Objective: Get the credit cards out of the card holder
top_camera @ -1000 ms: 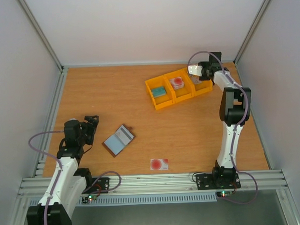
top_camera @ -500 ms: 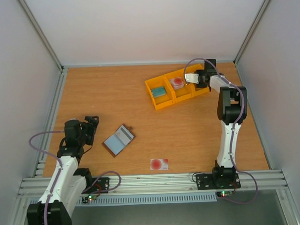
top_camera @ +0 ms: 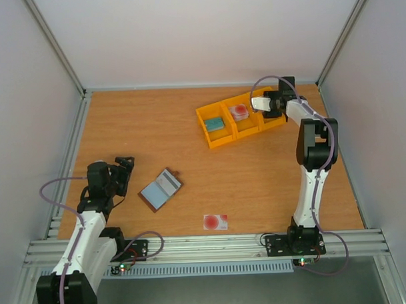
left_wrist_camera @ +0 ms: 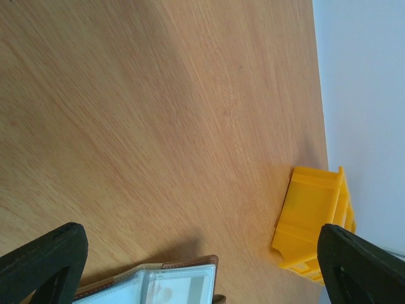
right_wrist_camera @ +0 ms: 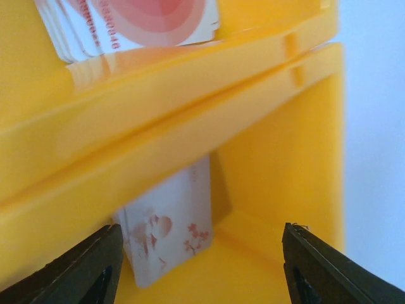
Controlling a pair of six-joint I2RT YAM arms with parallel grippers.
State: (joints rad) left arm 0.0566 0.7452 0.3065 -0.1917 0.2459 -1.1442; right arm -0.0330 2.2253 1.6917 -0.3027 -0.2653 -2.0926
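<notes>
Nothing is changed on the left. The left pincer (top_camera: 123, 167) is held wide open and empty, just beside the card holder (top_camera: 161, 189). The card holder is spread open on the surface (top_camera: 122, 121), grey-blue lining up, with a dark stripe showing along one edge. In the left wrist view a pale shape is seen behind its clear pocket, so one card is probably left inside.

Further right, a loose card (top_camera: 215, 221) with a red round spot is lying flat near the front edge of the surface, untouched.

Then the yellow bin (top_camera: 219, 139). A teal item (top_camera: 215, 123) is seen in its left compartment and a stack of cards (top_camera: 239, 111) with red spots in the middle one.

The change is at the far right. The right pincer (top_camera: 261, 103), shut a second ago above the bin's right compartment, is now spread apart with nothing held. Below it a pale card (right_wrist_camera: 168, 228) is left in that right compartment, lying flat. So that card has been delivered, and a return trip to the card holder is likely called for next.

As for writing, a line of small red print is seen on the top card of the stack in the right wrist view, but it is turned and too blurred to be read. Reddish flower-like marks are printed on the pale card. No brand can be made out.
</notes>
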